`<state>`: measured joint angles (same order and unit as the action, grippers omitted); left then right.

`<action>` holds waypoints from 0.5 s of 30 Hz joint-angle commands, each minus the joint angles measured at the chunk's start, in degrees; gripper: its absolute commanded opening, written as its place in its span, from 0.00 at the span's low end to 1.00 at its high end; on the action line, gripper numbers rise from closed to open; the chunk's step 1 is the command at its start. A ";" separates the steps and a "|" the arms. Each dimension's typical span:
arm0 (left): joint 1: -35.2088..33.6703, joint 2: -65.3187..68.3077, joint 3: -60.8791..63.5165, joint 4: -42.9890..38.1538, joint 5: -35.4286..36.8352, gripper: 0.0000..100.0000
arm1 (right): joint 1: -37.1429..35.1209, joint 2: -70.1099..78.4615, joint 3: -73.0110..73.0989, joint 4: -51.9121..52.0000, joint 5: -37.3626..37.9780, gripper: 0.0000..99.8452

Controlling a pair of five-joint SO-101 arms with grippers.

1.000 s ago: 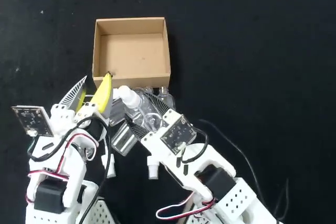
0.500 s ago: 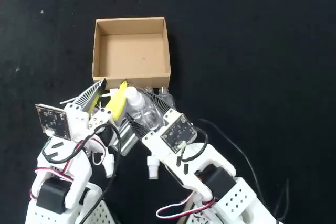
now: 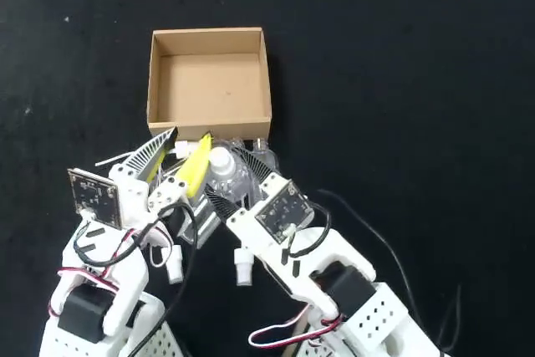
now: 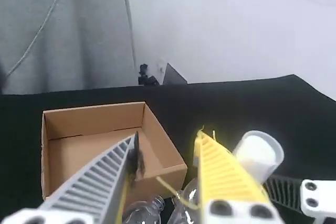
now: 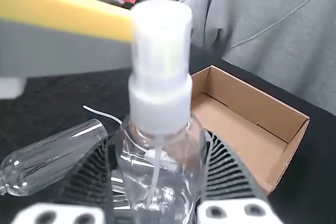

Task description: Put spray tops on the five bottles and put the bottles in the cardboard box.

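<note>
Bottle with a white spray top on its neck is held upright, clamped between the jaws of the right gripper, just in front of the cardboard box. The left gripper is seen with jaws apart, its yellow finger just beside the spray top. Another bottle is laid flat nearby, and a loose spray top is lying between the arms.

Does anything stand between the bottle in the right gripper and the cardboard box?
Partly. The left gripper, open, sits beside the spray top on the bottle, and loose bottles lie before the near wall of the cardboard box. The box is empty.
</note>
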<state>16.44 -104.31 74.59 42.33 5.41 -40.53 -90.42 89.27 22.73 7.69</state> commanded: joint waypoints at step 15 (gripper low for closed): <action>2.95 0.09 -0.48 0.79 -5.45 0.17 | 0.97 -1.27 -3.12 -1.49 -0.09 0.05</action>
<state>16.79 -104.31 74.59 42.33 2.59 -40.53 -90.42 89.27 22.73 7.69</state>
